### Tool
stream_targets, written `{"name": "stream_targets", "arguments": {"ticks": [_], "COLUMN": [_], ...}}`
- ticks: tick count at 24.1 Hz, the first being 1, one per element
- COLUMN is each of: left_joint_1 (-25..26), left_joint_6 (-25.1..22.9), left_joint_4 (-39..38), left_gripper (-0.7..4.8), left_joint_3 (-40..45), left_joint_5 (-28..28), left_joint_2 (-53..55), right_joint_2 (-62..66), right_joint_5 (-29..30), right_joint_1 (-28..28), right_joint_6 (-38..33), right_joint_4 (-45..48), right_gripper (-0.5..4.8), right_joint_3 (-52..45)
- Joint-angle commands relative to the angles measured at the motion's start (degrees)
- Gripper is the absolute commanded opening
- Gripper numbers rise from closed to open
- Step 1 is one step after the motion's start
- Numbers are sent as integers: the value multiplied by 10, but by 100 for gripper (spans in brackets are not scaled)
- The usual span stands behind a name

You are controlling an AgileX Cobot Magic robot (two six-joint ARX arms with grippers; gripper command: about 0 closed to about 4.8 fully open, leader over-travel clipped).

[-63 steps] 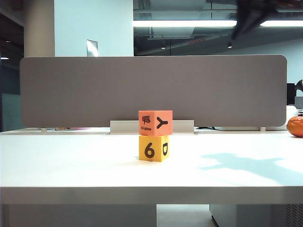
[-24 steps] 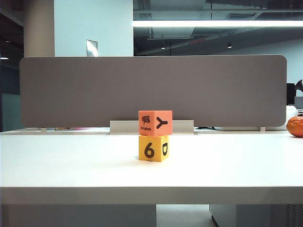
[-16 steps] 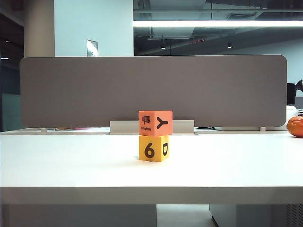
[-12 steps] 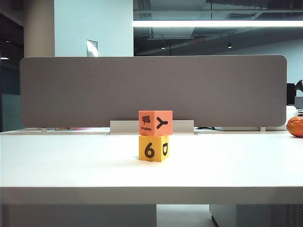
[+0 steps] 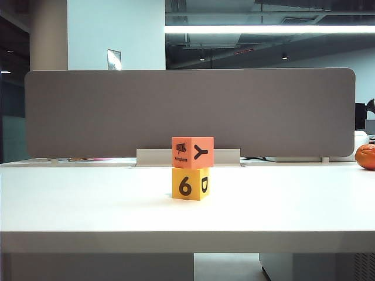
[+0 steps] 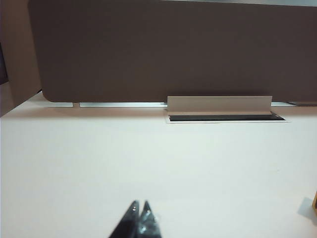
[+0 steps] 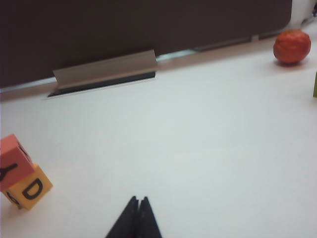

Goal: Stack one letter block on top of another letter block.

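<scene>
The orange-red letter block (image 5: 192,152) with a black "Y" sits squarely on top of the yellow letter block (image 5: 190,184) marked "6" and "D", mid-table. The right wrist view shows the same stack, orange-red block (image 7: 12,161) over yellow block (image 7: 29,188), off to one side. My right gripper (image 7: 138,200) is shut and empty, well away from the stack over bare table. My left gripper (image 6: 140,204) is also shut and empty; only a sliver of the yellow block (image 6: 314,203) shows at that view's edge. Neither gripper appears in the exterior view.
A grey divider panel (image 5: 187,111) runs along the back of the white table (image 5: 88,205), with a metal cable slot (image 7: 104,69) at its foot. An orange round fruit (image 5: 365,156) lies at the far right, also seen as an orange fruit (image 7: 292,45).
The dark blurred arm seen at the upper right in the earliest frame and its shadow on the table have left the exterior view. The stack has not moved.
</scene>
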State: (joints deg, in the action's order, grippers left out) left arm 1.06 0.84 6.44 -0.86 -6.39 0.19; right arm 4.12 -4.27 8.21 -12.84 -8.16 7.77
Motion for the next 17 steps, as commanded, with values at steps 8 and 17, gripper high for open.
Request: {"name": "stream_targets", "arguments": {"ticks": [8,17], "left_joint_1": [0,-1], "left_joint_6": [-4,-4], "left_joint_4": [-1,-2], "left_gripper": [-6,-6], "left_joint_3": [-1,-1], "left_joint_5": [1,2], "left_joint_2": [0,0], "right_joint_2": [-41,-41], "right_joint_5": [-36,-33], "right_joint_1": [0,0], "right_joint_6": [12,13], "right_joint_4": [-86,-89], "right_gripper": [-6,-6], "right_joint_3": [-9,-37]}}
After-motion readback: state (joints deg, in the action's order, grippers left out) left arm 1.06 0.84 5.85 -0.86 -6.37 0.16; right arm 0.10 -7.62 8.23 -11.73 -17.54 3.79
